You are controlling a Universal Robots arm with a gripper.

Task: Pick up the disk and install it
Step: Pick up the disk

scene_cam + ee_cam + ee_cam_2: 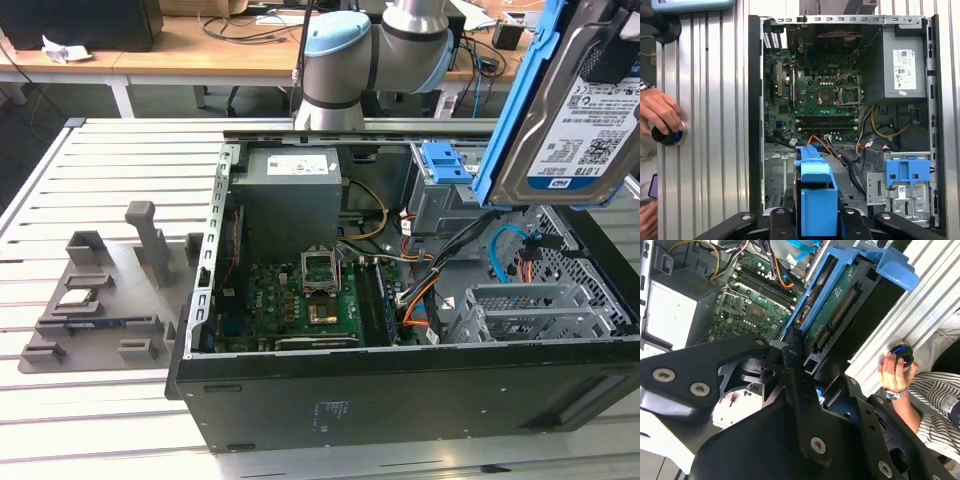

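Pinched by its blue carrier edges in the gripper [815, 216], the disk [575, 110] hangs above the drive-bay corner of the open computer case [400, 390], probably stiff, fairly heavy and shock-sensitive.

Silver, blue-framed disk [560, 95] (white-and-blue label [600, 130]), green motherboard [270, 300], striped sleeve [935, 410].

Robotics lab (slatted bench [120, 160], cabled desks [190, 55])

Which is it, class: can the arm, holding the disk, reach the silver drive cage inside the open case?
Probably yes: the case lies open side up with the disk hanging above the drive cage; cables beside it might snag.
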